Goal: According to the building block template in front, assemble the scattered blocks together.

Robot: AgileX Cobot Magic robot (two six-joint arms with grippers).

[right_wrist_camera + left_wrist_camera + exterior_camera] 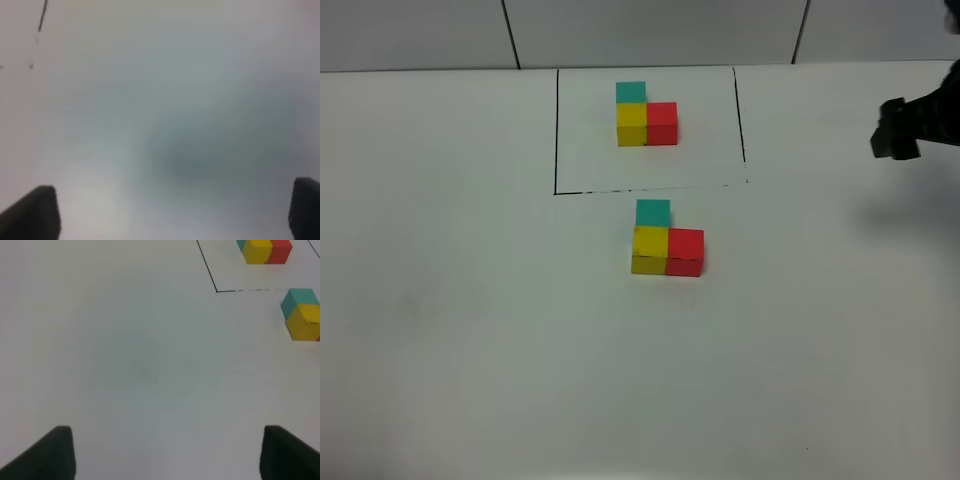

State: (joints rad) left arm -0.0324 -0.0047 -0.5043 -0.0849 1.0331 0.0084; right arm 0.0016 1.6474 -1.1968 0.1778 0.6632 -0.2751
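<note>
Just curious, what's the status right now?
Left gripper and right gripper open, empty. Scattered blocks joined, matching template. Nothing in the way.

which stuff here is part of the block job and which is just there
Part of the job:
- template trio inside the outlined box
- assembled trio: teal cube, yellow cube, red cube

Just there:
- black box outline
- white table

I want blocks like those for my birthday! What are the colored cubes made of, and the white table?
The scattered blocks, now joined in an L, look like painted wood or plastic; flat colors, no shine, crisp edges. I can't tell which. The table looks smooth, matte white laminate or board, with thin black lines.
</note>
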